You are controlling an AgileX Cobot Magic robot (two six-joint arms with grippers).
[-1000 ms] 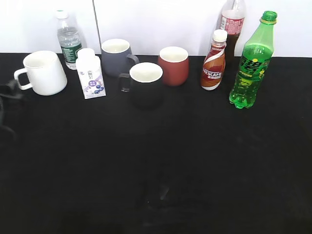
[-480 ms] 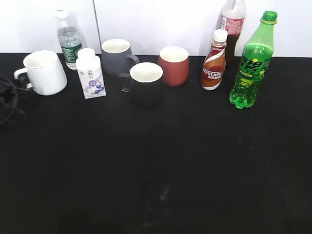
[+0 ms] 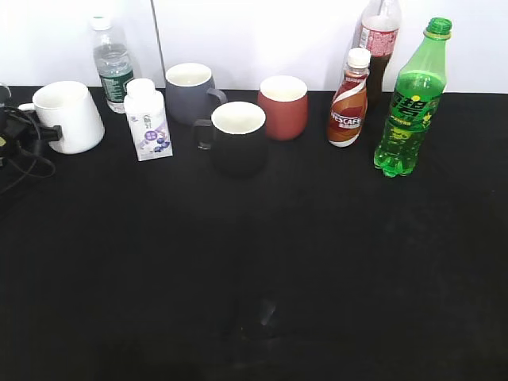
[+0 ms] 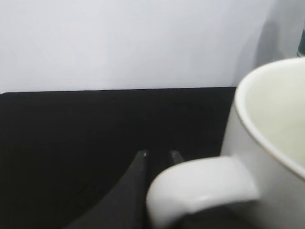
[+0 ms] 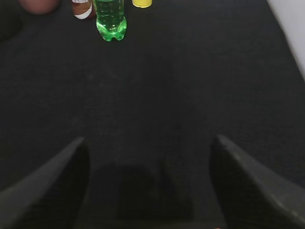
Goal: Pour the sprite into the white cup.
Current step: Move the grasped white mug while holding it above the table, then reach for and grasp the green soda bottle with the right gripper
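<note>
The sprite (image 3: pixel 409 103), a tall green bottle with a green cap, stands upright at the back right; the right wrist view shows its base (image 5: pixel 110 16). The white cup (image 3: pixel 71 115) stands at the far left. My left gripper (image 3: pixel 36 133) is at the cup's handle. In the left wrist view its two fingers (image 4: pixel 159 155) are close together around the handle's end, with the cup (image 4: pixel 267 143) to the right. My right gripper (image 5: pixel 148 157) is open and empty over the bare black table, well short of the sprite. It does not show in the exterior view.
Along the back stand a clear water bottle (image 3: pixel 111 63), a white drink carton (image 3: pixel 148 121), a grey mug (image 3: pixel 189 91), a black mug (image 3: pixel 236 136), a red cup (image 3: pixel 282 105), a Nescafe bottle (image 3: pixel 348 99) and a dark cola bottle (image 3: pixel 379 40). A white wall rises behind them.
My left gripper has come in from the left edge to the white cup's handle. The cup has shifted a little left and back. The sprite has not moved.
</note>
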